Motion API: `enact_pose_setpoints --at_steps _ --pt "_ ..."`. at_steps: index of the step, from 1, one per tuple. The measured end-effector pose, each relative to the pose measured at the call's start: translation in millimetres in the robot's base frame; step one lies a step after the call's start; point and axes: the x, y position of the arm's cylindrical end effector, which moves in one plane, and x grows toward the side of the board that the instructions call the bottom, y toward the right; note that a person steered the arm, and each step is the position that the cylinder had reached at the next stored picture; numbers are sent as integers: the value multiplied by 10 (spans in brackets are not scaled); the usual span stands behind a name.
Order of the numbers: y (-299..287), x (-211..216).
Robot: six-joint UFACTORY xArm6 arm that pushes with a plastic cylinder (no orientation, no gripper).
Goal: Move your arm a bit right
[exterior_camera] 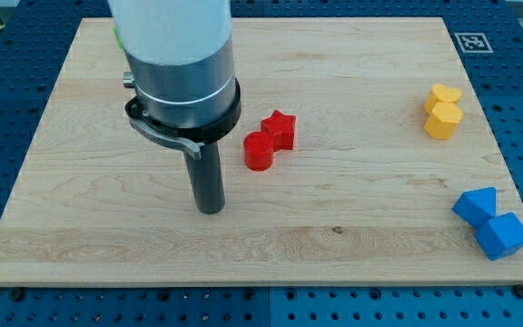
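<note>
My tip (pixel 210 211) rests on the wooden worktop (pixel 352 236), in the left half of the view and a little below the middle. The rod above it is dark and stands straight up, and a big grey and white arm (pixel 178 54) comes down to it from the view's top. The arm has no end effector that can grab, only this rod, so it is not holding anything and there is nothing to open or close. Just to the view's right of the rod, and a bit higher up, sits a red round block (pixel 259 151). It is near the rod but not touching my tip. Touching it on its upper right side is a red star block (pixel 281 129). Far off at the view's right edge are two yellow blocks. The yellow heart block (pixel 444 94) is on top, and a yellow six-sided block (pixel 443 120) sits right under it, touching it. Lower down at the right are two blue blocks. A blue wedge-like block (pixel 476 204) touches a blue cube (pixel 503 235) near the corner of the worktop. Both pairs are well apart from my tip. A small black and white square tag (pixel 472 42) is at the top right corner.
</note>
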Motion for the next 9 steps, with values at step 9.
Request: enact_pose_setpoints --at_steps 9 --pt "-120 -664"
